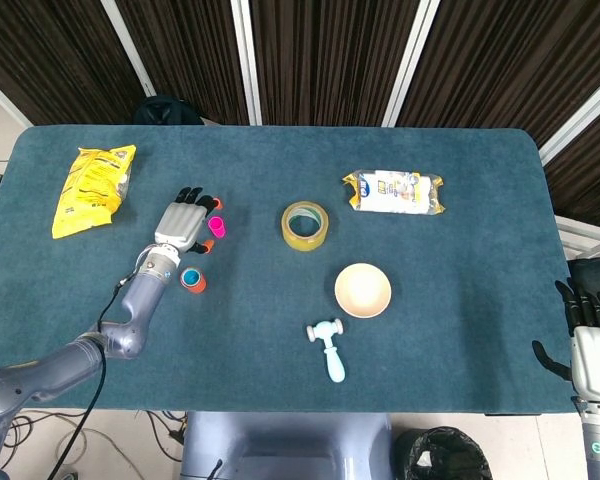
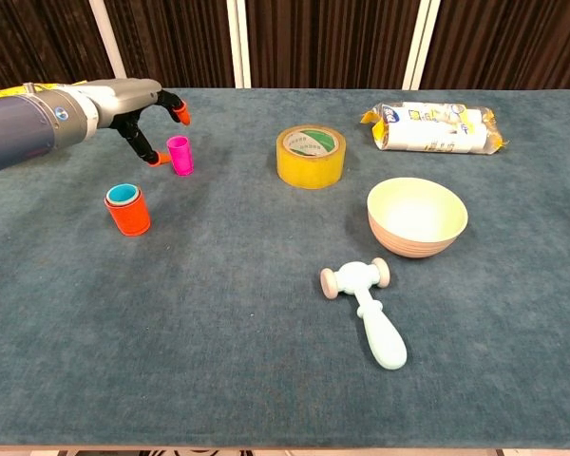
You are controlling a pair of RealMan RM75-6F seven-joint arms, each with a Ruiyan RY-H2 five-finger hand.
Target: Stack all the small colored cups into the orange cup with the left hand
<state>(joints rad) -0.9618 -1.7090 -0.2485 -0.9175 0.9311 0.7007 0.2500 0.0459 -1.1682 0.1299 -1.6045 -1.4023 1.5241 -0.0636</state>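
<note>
Surface [image 1: 460, 330]: left hand [image 1: 185, 222] at upper left, fingers apart, empty, just beside pink cup [image 2: 179, 154]. Orange cup [image 2: 128, 210] w/ blue cup [image 2: 123, 194] inside, below it. Risk: thumb nudges pink cup over before grip. Right hand [image 1: 586, 345] apart, idle, lower right.

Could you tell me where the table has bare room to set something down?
Bare cloth spans the near edge in front of the hammer, and right of the bowl. It is crowded where the left hand closes on the pink cup by the orange cup.
</note>
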